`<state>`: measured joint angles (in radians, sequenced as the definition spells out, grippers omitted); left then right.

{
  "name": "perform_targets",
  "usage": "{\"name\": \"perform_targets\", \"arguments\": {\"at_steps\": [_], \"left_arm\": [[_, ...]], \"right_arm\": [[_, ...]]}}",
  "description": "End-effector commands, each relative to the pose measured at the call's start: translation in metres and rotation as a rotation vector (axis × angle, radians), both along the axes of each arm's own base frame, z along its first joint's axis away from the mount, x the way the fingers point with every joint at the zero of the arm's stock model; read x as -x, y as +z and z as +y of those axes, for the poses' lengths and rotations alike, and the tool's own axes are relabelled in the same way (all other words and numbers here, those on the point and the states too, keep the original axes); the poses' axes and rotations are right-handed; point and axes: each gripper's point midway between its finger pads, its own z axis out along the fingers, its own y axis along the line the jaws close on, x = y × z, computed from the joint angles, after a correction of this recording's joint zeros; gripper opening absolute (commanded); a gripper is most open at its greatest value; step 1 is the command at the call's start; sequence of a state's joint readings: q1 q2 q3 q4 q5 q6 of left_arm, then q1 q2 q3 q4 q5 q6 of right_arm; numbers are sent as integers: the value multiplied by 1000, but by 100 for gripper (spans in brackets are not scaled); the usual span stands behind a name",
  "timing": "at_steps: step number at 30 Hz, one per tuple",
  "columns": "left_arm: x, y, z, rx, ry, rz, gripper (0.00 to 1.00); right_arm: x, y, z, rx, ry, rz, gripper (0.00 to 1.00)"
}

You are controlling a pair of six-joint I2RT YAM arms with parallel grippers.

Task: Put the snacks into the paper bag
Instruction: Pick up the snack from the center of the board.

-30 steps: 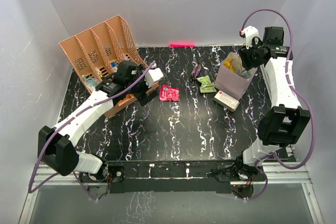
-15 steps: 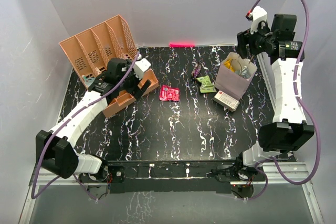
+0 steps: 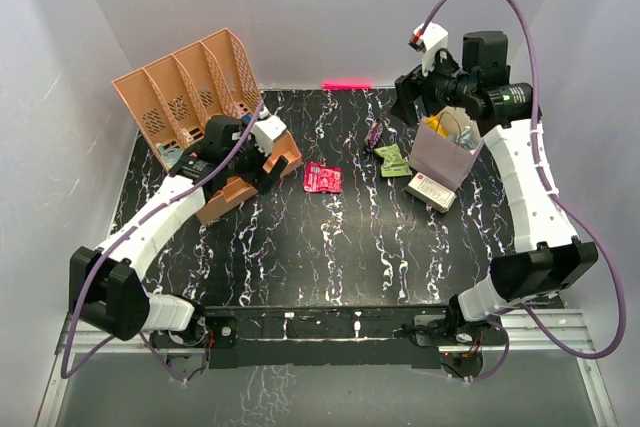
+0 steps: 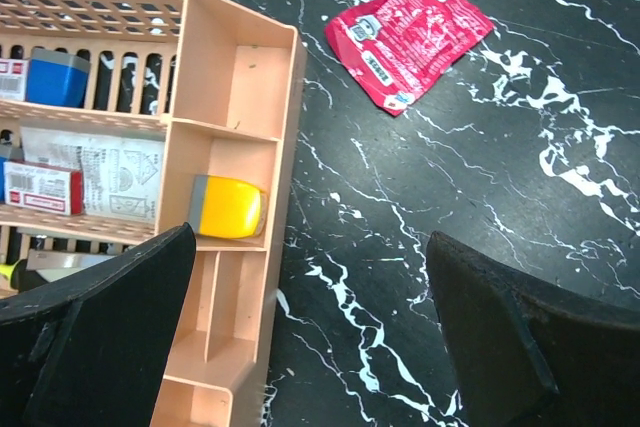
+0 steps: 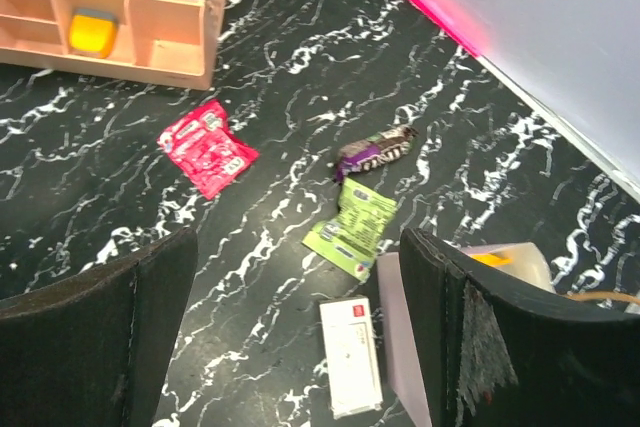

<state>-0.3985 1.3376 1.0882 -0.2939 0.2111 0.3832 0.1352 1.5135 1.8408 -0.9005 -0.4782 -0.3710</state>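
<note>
A pink snack packet lies mid-table; it also shows in the left wrist view and the right wrist view. A purple bar and a green packet lie left of the pale lilac paper bag, which holds a yellow packet. My left gripper is open and empty, above the table by the small organiser's edge. My right gripper is open and empty, raised behind the bag's left side.
A tall peach slotted organiser stands at back left. A low peach divider tray holds a yellow item and small boxes. A white box with a red mark lies in front of the bag.
My right arm rose from the bag's mouth, then swung left, its gripper empty. My left gripper stayed near the divider tray's edge.
</note>
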Motion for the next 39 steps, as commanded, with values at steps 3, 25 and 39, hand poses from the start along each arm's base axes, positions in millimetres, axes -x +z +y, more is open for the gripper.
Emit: {"name": "perform_targets", "arguments": {"at_steps": [3,25,39], "left_arm": [[5,-1,-22,53,-132,-4,98],[-42,-73,-114,49,-344,123,91],[-84,-114,-146,25,-357,285,88]], "right_arm": [[20,16,26,-72,100,-50,87],[47,6,13,-116,73,-54,87],[61,22,-32,-195,-11,-108,90]]}}
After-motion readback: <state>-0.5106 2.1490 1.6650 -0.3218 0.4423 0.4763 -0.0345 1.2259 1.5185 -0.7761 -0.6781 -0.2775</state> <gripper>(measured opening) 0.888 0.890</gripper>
